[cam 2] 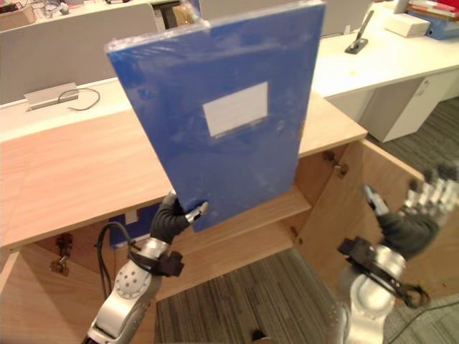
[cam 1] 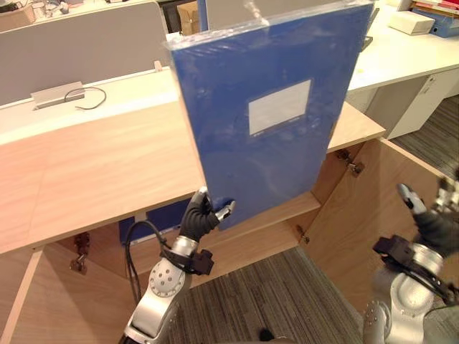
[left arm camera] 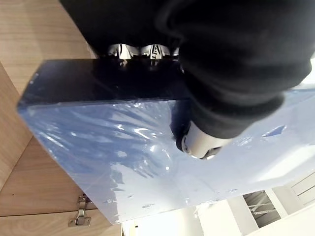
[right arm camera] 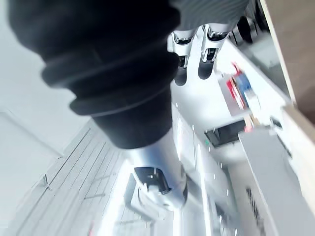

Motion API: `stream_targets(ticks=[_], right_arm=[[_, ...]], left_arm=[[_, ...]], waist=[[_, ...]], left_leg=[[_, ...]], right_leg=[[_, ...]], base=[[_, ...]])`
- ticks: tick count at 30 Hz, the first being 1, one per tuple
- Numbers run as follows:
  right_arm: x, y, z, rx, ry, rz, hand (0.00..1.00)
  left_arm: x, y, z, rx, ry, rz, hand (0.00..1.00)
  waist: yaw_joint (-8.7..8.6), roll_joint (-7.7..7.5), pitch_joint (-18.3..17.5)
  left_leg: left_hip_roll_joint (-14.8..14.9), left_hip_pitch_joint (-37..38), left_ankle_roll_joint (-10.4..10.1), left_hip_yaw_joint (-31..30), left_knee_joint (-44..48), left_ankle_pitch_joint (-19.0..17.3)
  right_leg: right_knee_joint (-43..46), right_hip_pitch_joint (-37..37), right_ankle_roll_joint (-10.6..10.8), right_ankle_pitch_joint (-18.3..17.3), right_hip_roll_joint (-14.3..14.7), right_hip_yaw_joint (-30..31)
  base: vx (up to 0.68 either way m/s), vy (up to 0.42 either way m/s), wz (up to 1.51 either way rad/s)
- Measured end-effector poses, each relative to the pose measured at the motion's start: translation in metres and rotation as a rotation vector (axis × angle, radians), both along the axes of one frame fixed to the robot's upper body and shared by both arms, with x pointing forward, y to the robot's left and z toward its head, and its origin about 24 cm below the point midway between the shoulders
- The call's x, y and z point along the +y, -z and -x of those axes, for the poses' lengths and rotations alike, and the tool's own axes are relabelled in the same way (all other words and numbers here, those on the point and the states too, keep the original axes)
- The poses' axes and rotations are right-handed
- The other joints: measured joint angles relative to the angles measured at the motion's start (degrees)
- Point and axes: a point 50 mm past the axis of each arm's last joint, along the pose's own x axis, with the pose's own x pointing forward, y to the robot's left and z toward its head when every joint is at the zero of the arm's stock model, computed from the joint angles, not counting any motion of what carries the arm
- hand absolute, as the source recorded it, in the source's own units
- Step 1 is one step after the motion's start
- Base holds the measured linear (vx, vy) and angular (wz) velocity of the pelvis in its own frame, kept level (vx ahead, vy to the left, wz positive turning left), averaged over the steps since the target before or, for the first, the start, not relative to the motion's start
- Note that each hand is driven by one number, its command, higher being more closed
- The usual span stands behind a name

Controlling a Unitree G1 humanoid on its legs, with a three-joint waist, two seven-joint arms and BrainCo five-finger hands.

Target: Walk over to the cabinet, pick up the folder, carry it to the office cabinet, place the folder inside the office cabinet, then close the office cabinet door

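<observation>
A large blue folder [cam 1: 265,115] with a white label, wrapped in clear film, stands upright and tilted in front of the wooden cabinet. My left hand [cam 1: 201,215] grips its lower corner, thumb on the front face and fingers [left arm camera: 133,50] behind it. The low wooden office cabinet [cam 1: 93,172] stands open below its top, with a shelf [cam 1: 276,215] inside and its right door [cam 1: 366,208] swung out. My right hand [cam 2: 412,215] hovers by that door with straight fingers, holding nothing.
A second blue item [cam 1: 168,215] sits inside the cabinet behind my left hand. White desks with grey partitions [cam 1: 79,43] stand behind the cabinet, carrying a cable, a white box [cam 1: 410,21] and files. Grey carpet [cam 1: 287,301] lies in front of the cabinet.
</observation>
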Motion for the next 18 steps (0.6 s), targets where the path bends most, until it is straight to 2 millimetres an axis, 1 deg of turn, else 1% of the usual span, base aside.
stream_targets(ticks=[1, 2, 3, 4, 5, 6, 7, 9, 11, 14, 18], right_arm=[[0.005, 0.002, -0.010, -0.004, -0.108, -0.023, 0.00], [0.008, 0.004, -0.015, -0.002, -0.169, -0.035, 0.00], [0.014, 0.010, -0.027, 0.004, -0.314, -0.073, 0.00], [0.016, 0.012, -0.033, 0.005, -0.385, -0.101, 0.00], [0.021, 0.017, -0.047, 0.023, -0.518, -0.139, 0.00], [0.023, 0.017, -0.051, 0.032, -0.557, -0.144, 0.00], [0.027, 0.017, -0.058, 0.047, -0.634, -0.143, 0.00], [0.024, 0.013, -0.066, 0.063, -0.681, -0.119, 0.00], [0.025, 0.011, -0.073, 0.068, -0.722, -0.113, 0.00], [0.026, 0.009, -0.082, 0.086, -0.763, -0.111, 0.00], [0.028, 0.007, -0.088, 0.115, -0.803, -0.086, 0.00]], left_arm=[[-0.003, 0.000, -0.001, -0.004, 0.017, -0.004, 1.00], [-0.004, 0.000, -0.003, -0.006, 0.028, -0.008, 1.00], [-0.007, 0.001, -0.004, -0.005, 0.049, -0.018, 1.00], [-0.007, 0.001, -0.005, -0.002, 0.057, -0.022, 1.00], [-0.009, 0.003, -0.005, 0.008, 0.074, -0.027, 1.00], [-0.010, 0.004, -0.004, 0.011, 0.081, -0.028, 1.00], [-0.014, 0.005, -0.004, 0.016, 0.103, -0.031, 1.00], [-0.014, 0.006, -0.005, 0.021, 0.109, -0.032, 1.00], [-0.014, 0.006, -0.006, 0.020, 0.109, -0.029, 1.00], [-0.011, 0.006, -0.006, 0.028, 0.112, -0.030, 1.00], [-0.007, 0.007, -0.006, 0.030, 0.111, -0.043, 1.00]], waist=[[0.26, -0.01, 0.0], [0.54, -0.01, 0.0], [0.95, -0.03, 0.0], [0.97, -0.03, 0.0], [1.09, -0.07, 0.0], [1.18, -0.08, 0.0], [1.59, -0.09, 0.0], [2.28, -0.10, 0.0], [2.52, -0.14, 0.0], [2.61, -0.17, 0.0], [2.81, -0.28, 0.0]], left_leg=[[0.0, 0.0, 0.0, 0.0, 0.0, 0.0], [0.0, 0.0, 0.0, 0.0, 0.0, 0.0], [0.0, -0.1, 0.1, -0.1, 0.0, 0.1], [0.0, -0.1, 0.1, -0.1, 0.0, 0.1], [-0.1, -0.1, 0.2, -0.1, 0.0, 0.1], [-0.1, -0.1, 0.2, -0.2, -0.1, 0.2], [-0.2, -0.1, 0.3, -0.3, -0.1, 0.2], [-0.3, -0.1, 0.5, -0.4, -0.2, 0.3], [-0.4, -0.1, 0.6, -0.7, -0.3, 0.5], [-0.8, -0.1, 0.9, -1.2, -0.6, 0.8], [-1.2, 0.0, 1.2, -2.0, -1.7, 1.8]], right_leg=[[0.0, 0.0, 0.1, 0.1, 0.0, 0.0], [0.0, 0.1, 0.1, 0.1, 0.0, 0.0], [0.0, 0.4, 0.2, 0.2, -0.1, 0.0], [0.0, 0.4, 0.3, 0.2, -0.1, -0.1], [0.0, 0.5, 0.4, 0.4, -0.1, -0.1], [0.0, 0.5, 0.4, 0.4, -0.1, -0.1], [0.0, 0.5, 0.4, 0.4, -0.2, -0.2], [0.0, 0.6, 0.5, 0.5, -0.3, -0.3], [0.0, 0.7, 0.6, 0.5, -0.5, -0.4], [0.0, 0.8, 0.6, 0.5, -0.8, -0.6], [0.0, 0.8, 0.9, 0.8, -1.1, -1.5]], base=[[0.00, 0.000, 0.00], [0.00, 0.000, 0.00], [0.00, 0.000, 0.00], [0.00, 0.000, 0.00], [0.00, 0.000, 0.00], [0.01, 0.031, 0.05], [0.01, 0.030, 0.04], [0.01, 0.031, 0.05], [0.01, 0.030, 0.06], [0.01, 0.041, 0.09], [-0.01, 0.041, 0.12]])
